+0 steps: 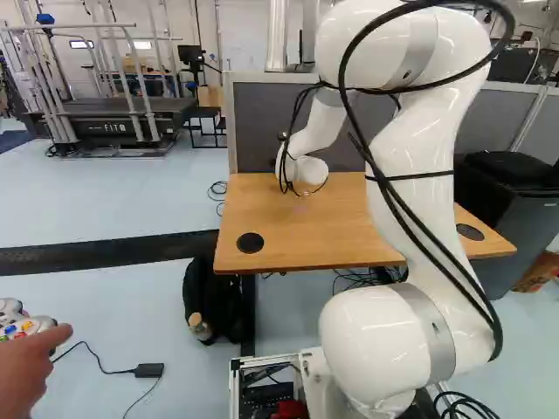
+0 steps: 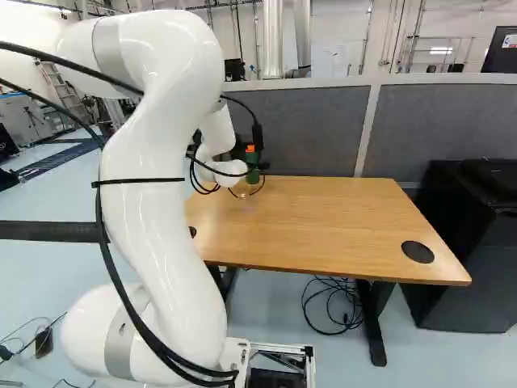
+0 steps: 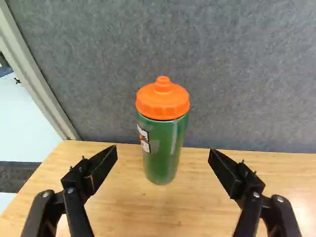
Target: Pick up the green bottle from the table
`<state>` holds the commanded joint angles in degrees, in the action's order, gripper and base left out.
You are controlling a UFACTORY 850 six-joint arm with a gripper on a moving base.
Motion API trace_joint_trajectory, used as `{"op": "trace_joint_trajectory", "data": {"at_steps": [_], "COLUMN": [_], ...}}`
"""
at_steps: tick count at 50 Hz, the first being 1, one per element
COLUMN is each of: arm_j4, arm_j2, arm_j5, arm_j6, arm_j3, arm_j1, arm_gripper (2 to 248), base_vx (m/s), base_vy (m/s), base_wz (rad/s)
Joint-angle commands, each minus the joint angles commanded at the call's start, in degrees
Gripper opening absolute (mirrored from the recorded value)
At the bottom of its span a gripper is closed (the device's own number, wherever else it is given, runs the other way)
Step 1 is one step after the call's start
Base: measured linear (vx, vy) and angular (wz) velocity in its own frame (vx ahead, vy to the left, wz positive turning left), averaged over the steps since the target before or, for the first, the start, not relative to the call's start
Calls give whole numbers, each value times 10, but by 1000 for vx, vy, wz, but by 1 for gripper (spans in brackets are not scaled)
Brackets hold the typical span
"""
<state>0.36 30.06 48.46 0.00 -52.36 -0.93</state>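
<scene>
Gripper (image 3: 163, 150) with its fingers wide apart — nothing clamped between them. Ahead of their gap, the green bottle (image 3: 162, 148) stands upright on the table (image 2: 323, 226), near its far edge, orange lid (image 3: 162, 101) on top. Behind the table rises a gray partition (image 2: 295, 121); right of the table stands a black cabinet (image 2: 460, 242). Left of the table — and nearer the base — a person's hand (image 1: 31, 371) holds a game controller (image 1: 19, 325).
</scene>
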Motion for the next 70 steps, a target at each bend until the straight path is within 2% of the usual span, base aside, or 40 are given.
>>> {"op": "trace_joint_trajectory", "data": {"at_steps": [28,43,44,49,50,54,55,59,60,70], "arm_j4": [7,7,7,7,7,7,7,7,7,7], "arm_j2": [106,141,143,146,147,147,148,148,148,145], "arm_j5": [-33,-34,-34,-34,-34,-34,-34,-34,-34,-34], "arm_j6": [0,0,0,0,0,0,0,0,0,0], "arm_j3": [-105,-151,-153,-158,-159,-160,-160,-161,-161,-160], "arm_j1": [1,5,6,8,9,9,10,10,10,10], "arm_gripper": [247,247,223,223,185,185,147,147,116,115], "base_vx": [0,0,0,0,0,0,0,0,0,0], "base_vy": [0,0,0,0,0,0,0,0,0,0], "base_wz": [0,0,0,0,0,0,0,0,0,0]}}
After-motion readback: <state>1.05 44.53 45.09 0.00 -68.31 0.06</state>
